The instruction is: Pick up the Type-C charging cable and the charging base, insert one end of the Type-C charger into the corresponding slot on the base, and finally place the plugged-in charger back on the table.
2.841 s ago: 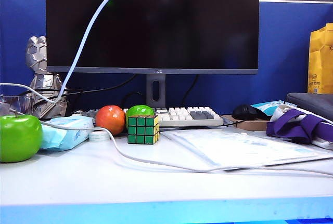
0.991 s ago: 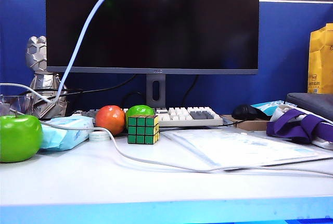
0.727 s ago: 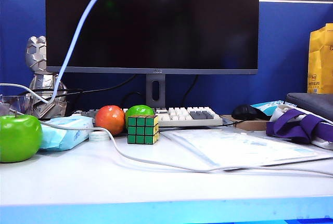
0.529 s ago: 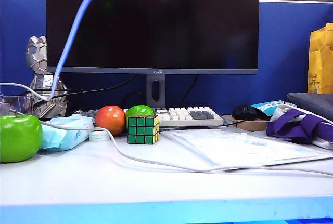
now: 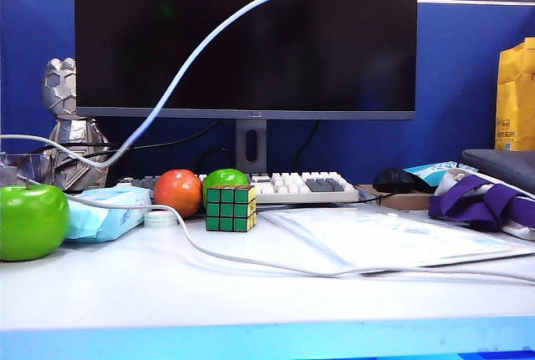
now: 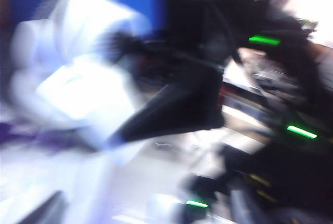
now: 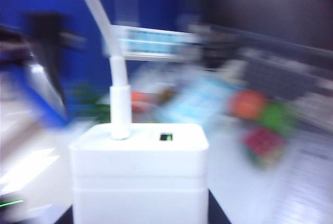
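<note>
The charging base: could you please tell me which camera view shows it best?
The right wrist view: the charging base fills the foreground, sharp among blur, with the Type-C charging cable plugged into its top. The left wrist view shows only a blurred white block, perhaps the base. The exterior view shows none of it.

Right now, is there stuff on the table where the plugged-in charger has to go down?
The right pincer, unseen, carries the charging base with the Type-C charging cable plugged in. Bare table lies up front; behind are a Rubik's cube and plastic sleeve.

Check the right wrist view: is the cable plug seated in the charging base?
Yes, the white plug of the Type-C charging cable stands upright in a slot on the charging base.
</note>
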`<state>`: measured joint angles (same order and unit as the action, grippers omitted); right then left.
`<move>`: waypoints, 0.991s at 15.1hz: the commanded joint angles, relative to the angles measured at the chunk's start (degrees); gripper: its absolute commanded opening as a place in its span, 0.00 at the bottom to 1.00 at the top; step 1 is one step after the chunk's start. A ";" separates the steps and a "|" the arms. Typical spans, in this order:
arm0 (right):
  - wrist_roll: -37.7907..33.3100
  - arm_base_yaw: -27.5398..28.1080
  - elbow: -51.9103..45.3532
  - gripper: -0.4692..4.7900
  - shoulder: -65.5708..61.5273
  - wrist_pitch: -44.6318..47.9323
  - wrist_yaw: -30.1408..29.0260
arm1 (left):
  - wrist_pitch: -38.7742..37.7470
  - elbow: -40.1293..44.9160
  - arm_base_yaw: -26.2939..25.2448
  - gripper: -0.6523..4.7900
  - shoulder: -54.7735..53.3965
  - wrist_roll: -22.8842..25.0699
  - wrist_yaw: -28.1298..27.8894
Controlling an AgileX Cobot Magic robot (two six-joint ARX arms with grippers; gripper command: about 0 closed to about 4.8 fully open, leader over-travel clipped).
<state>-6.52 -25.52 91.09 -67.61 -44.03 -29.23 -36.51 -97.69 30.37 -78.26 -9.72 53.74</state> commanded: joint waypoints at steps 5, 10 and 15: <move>6.97 0.04 0.31 0.08 -1.73 0.96 23.08 | -12.31 -0.13 -0.04 0.39 -0.04 2.10 -38.36; 6.97 0.02 0.31 0.08 -2.14 0.42 24.90 | -14.14 -0.13 -0.04 0.39 -0.04 2.36 -36.96; 6.99 0.02 0.20 0.08 -17.42 -8.07 31.50 | -14.71 -0.13 -0.04 0.39 -0.02 2.38 -36.98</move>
<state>0.36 -25.34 91.09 -82.78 -52.05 4.45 -52.10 -97.67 30.28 -78.50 -7.46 16.45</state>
